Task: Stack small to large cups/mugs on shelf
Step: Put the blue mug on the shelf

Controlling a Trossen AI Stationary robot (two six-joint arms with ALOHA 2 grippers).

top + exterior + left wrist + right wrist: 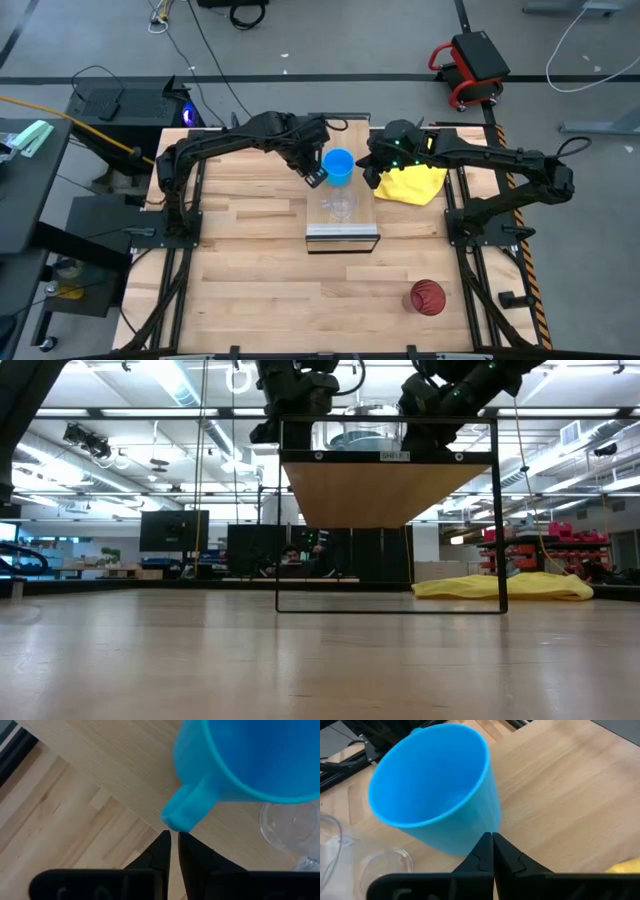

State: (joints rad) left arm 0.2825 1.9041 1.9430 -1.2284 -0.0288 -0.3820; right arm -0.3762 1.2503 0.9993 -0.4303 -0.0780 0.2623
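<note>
Blue mug is sitting on the shelf beyond the glass, flanked by clenched, empty left gripper and right gripper.

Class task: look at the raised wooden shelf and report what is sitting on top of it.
On the shelf stand the blue mug and the clear glass cup. The red tumbler is on the table instead.

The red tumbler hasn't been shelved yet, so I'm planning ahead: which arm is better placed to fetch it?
Right, probably. The dark red tumbler stands on the table's right side, nearer the right arm's base. Both the right gripper and left gripper flank the blue mug on the shelf.
</note>
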